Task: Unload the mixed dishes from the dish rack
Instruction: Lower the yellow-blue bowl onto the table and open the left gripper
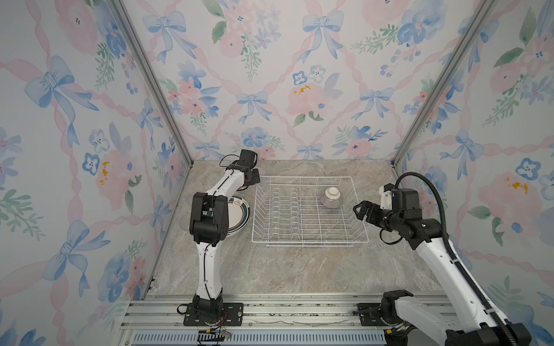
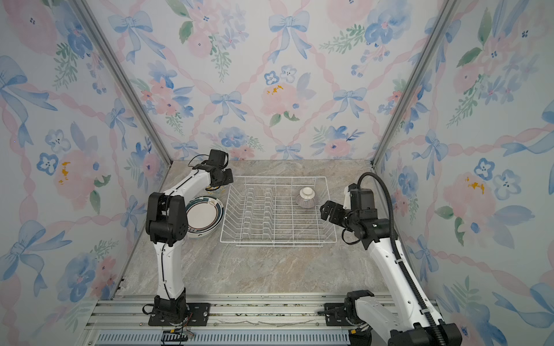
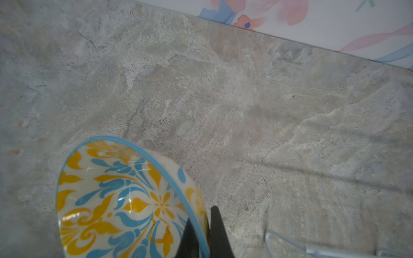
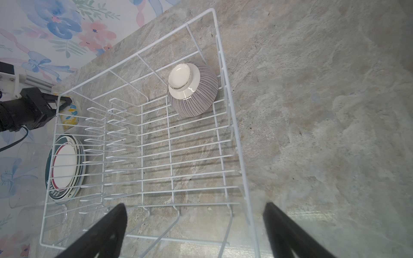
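Note:
The white wire dish rack stands mid-table. Inside it, near the back right, a purple-striped bowl lies upside down. My left gripper is at the rack's back left corner, outside it. It is shut on the rim of the yellow-blue floral bowl, one finger inside and one outside. My right gripper is open by the rack's right wall, with nothing between its fingers.
A stack of patterned plates lies flat on the table left of the rack. A clear glass cup stands beyond it, near the left wall. Bare marble table stretches in front of the rack.

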Available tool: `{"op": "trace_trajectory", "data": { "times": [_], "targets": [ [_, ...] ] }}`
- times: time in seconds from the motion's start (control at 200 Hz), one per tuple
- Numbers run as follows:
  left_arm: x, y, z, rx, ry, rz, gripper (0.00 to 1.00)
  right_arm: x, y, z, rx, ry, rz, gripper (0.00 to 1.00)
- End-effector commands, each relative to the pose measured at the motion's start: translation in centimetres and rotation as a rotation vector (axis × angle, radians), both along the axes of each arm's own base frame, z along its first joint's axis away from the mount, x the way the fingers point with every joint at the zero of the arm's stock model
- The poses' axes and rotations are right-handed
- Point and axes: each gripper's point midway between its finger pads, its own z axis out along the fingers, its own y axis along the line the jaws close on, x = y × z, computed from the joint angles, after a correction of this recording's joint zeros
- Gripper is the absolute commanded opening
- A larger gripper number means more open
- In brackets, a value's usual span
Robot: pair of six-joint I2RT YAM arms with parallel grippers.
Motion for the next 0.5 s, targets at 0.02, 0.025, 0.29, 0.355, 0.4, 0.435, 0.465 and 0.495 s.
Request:
{"op": "trace_trajectory", "data": {
  "times": [0.02, 0.025, 0.29, 0.355, 0.4, 0.435, 0.465, 0.495],
  "targets": [
    [0.6, 0.4, 0.2, 0.025, -0.006, -0.008, 0.01, -0.2, -0.7, 0.2, -0.028, 0.01, -0.015, 0.97],
    [0.6, 0.4, 0.2, 0.026, -0.006, -0.007, 0.01, -0.2, -0.7, 0.2, -0.028, 0.01, -0.015, 0.97],
    [1.1, 0.8, -0.2, 0.034, -0.004, -0.001, 0.33, -0.3, -1.2, 0.3, -0.035, 0.011, -0.035, 0.97],
    [1.2, 0.8, 0.0, 0.033, -0.01, 0.0, 0.36, -0.3, -1.4, 0.4, -0.034, 0.01, -0.04, 0.97],
    [1.4, 0.9, 0.3, 0.035, -0.019, 0.003, 0.4, -0.2, -1.4, 0.5, -0.033, 0.008, -0.041, 0.97],
    [1.5, 1.0, 0.6, 0.037, -0.025, 0.006, 0.46, -0.2, -1.4, 0.7, -0.031, 0.004, -0.042, 0.97],
    [1.6, 1.0, 0.9, 0.037, -0.031, 0.008, 0.49, -0.2, -1.3, 0.7, -0.03, 0.004, -0.042, 0.97],
    [1.6, 1.0, 1.1, 0.04, -0.035, 0.01, 0.52, -0.1, -1.3, 0.7, -0.03, 0.004, -0.042, 0.97]
  ]
}}
